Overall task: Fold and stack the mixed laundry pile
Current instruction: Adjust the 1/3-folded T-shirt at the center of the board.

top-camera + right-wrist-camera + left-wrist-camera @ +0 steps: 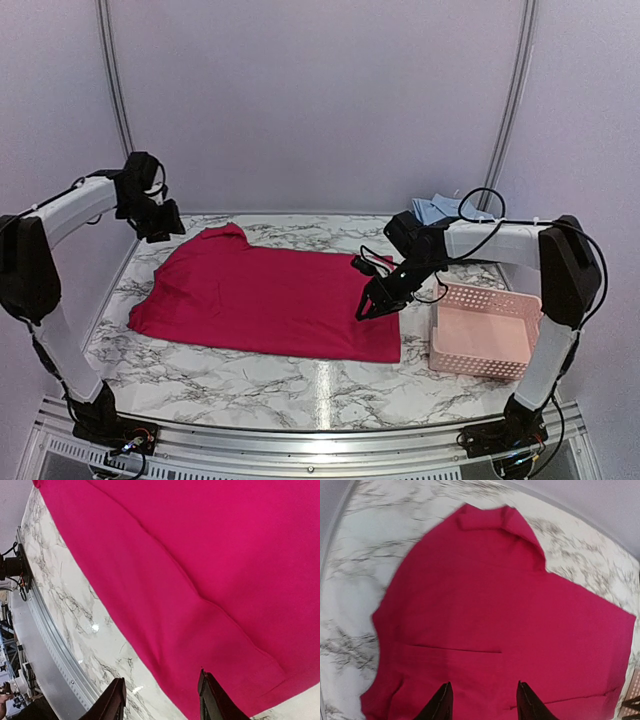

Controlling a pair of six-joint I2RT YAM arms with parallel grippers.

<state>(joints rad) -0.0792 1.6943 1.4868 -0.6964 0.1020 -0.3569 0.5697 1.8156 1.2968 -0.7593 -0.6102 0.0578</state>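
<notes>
The magenta-red garment [270, 295] lies spread flat on the marble table, its collar end at the back left. The light blue shirt [438, 210] lies bunched at the back right, partly hidden behind the right arm. My left gripper [160, 222] hangs above the garment's back left corner; in the left wrist view the left gripper [484, 685] is open over the red cloth [510, 620], holding nothing. My right gripper [372, 305] is low at the garment's right end. In the right wrist view it [162, 677] stands open over the cloth's hem [215, 555], empty.
A pink lattice basket [480, 297] stands at the right, just beside the garment's right edge and under the right arm. Bare marble table [250, 375] runs along the front, ending at a metal rail [300, 440].
</notes>
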